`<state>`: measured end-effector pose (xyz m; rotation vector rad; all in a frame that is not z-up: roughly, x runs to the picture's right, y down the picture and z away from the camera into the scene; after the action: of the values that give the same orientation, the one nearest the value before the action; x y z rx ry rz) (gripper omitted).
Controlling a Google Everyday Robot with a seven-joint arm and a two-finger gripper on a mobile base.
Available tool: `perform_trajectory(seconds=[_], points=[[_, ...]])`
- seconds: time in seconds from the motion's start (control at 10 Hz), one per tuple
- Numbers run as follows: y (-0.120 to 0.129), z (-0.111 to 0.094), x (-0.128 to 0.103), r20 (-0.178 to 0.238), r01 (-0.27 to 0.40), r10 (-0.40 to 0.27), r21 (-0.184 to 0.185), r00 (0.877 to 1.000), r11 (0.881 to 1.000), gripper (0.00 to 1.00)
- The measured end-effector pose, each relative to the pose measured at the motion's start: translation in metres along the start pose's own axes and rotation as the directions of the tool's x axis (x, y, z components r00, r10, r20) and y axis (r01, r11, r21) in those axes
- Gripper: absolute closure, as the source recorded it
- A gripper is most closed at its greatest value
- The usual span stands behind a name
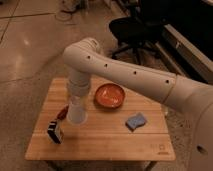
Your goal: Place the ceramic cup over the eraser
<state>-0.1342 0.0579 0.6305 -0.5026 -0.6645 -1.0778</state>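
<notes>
My gripper [76, 101] hangs from the white arm over the left half of the wooden table [150, 142]. It is shut on the ceramic cup [76, 114], a cream-white tapered cup held mouth down just above the tabletop. The eraser [55, 131], a small black block with a white face, lies near the table's front left edge. It is apart from the cup, a little to the cup's left and nearer the front. The fingers themselves are hidden behind the wrist and the cup.
An orange-red bowl [109, 95] sits mid-table to the right of the cup. A wavy light-blue flat piece [136, 120] lies right of centre. A slim red-brown object [62, 112] lies just left of the cup. A dark office chair [131, 27] stands behind the table.
</notes>
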Motion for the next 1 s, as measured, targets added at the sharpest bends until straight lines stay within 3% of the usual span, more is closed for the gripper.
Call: perform_trajectory(seconds=[0.5, 1.0], points=[[-0.002, 0.001, 0.001, 0.001, 0.002, -0.002, 0.002, 1.0, 1.0, 1.0], [-0.045, 0.008, -0.014, 0.031, 0.081, -0.082, 0.013, 0.996, 0.997, 1.0]])
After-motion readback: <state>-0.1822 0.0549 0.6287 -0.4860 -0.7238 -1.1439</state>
